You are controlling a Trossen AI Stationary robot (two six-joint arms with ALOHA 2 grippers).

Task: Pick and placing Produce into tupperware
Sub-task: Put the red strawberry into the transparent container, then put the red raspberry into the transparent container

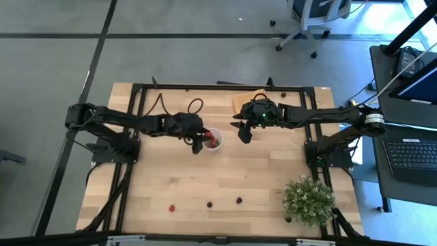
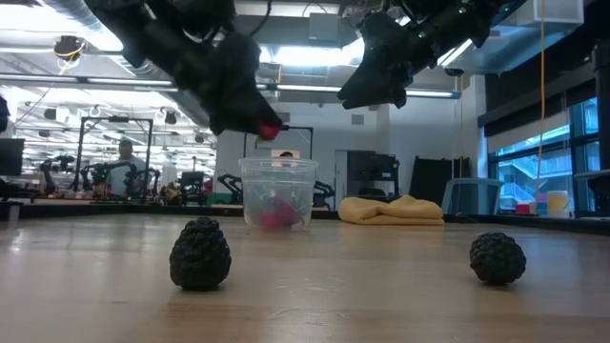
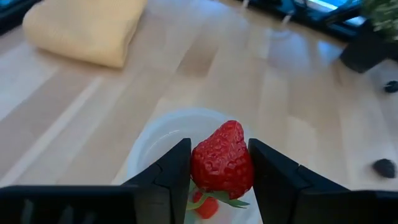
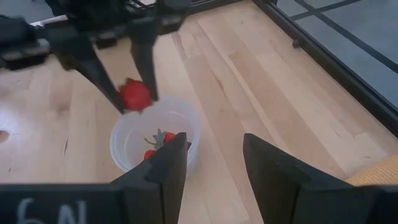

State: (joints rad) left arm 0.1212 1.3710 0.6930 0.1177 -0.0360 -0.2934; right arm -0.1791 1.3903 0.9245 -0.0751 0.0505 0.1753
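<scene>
left gripper (image 3: 221, 180) was clamped on a bright red strawberry-like fruit (image 3: 222, 160), one finger on each side, jaws closed just to the fruit's width. it hung directly over the small round translucent-white plastic tub (image 1: 213, 141), which stood near the middle of the pale wooden table (image 1: 171, 178). the held fruit was above the rim and not yet inside, as the low view showed. judged step: the drop into the tub, release not yet made.

right gripper (image 4: 211, 165) hovered just beside the tub on the other side, fingers parted with nothing between them; it looked to be waiting.

progress, as far as visible: at least one red fruit with a green leafy cap (image 4: 163, 138) already lay in the bottom of the tub. left to collect: a small red fruit (image 1: 172, 207) and two dark maroon berries (image 1: 209, 203) (image 1: 239, 200) along the near edge of the table, well apart from the tub. there were dark specks near the far edge and beside the bushy green plant with white flowers (image 1: 309, 199), too small to identify. judged roughly early-to-middle.

a folded orange-yellow cloth (image 3: 84, 28) lay beyond the tub, untouched.
</scene>
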